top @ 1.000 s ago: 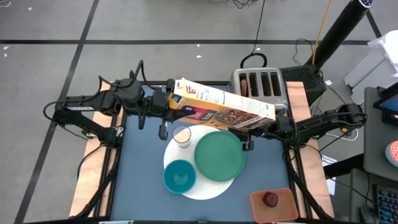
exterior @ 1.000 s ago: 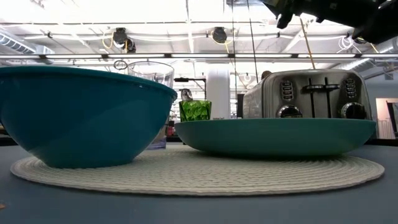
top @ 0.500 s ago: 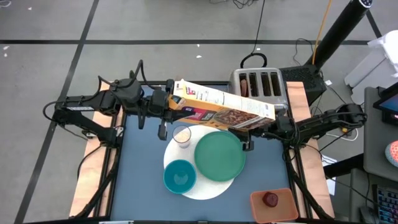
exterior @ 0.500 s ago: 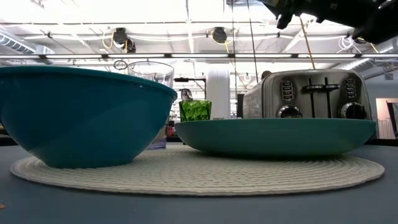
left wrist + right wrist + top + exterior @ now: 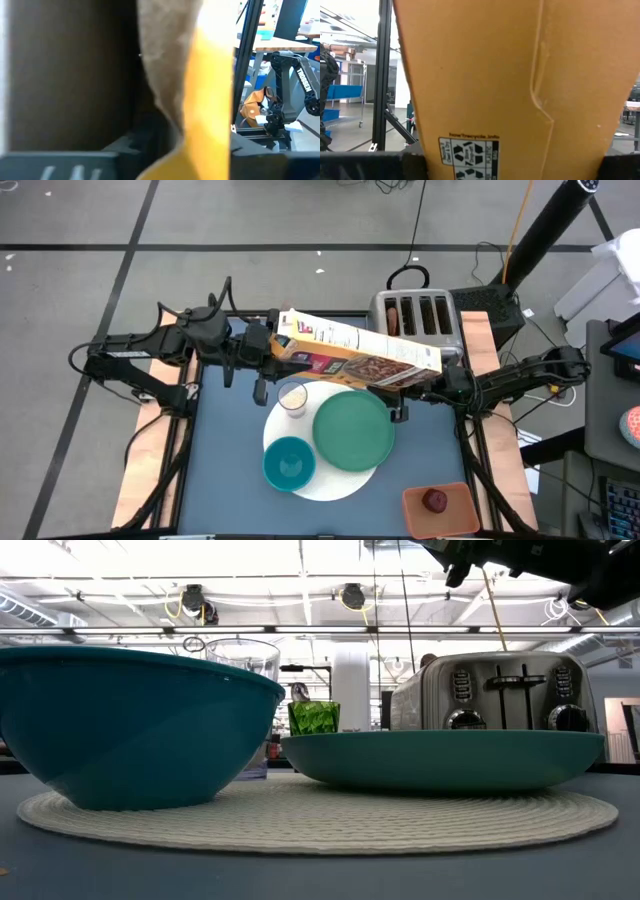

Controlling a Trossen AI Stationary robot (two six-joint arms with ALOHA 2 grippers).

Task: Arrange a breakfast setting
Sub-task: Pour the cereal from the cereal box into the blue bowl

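Note:
A yellow cereal box [image 5: 360, 352] lies lengthwise in the air over the far part of the setting, held by my right gripper, with the left one opening. My left gripper [image 5: 268, 348] is opening at its left end and my right gripper [image 5: 438, 380] is shut on its right end. Below, a white round mat [image 5: 330, 480] carries a green plate [image 5: 352, 430], a teal bowl [image 5: 289, 463] and a milk glass [image 5: 292, 397]. A green cup [image 5: 314, 717] shows behind them in the low view. A red fruit [image 5: 435, 500] lies in the orange tray. The spoon is out of view. My left gripper is letting go of the box's left end, where the brown inner flap [image 5: 165, 100] shows, coming level from the table's left. The box is lifted clear of the table. The fingers' exact place on the box is hidden by the box. My right gripper holds the box's right end, its bottom panel with the recycling mark [image 5: 470, 150], coming level from the table's right. The box hangs clear above the plate and glass. The fingers' exact place on the box is hidden by the box.
A silver four-slot toaster [image 5: 420, 318] stands at the far right, with something brown in one slot [image 5: 392, 315]. The orange-brown tray [image 5: 440, 510] sits at the near right corner. Bare blue table [image 5: 225, 470] lies to the left of the mat.

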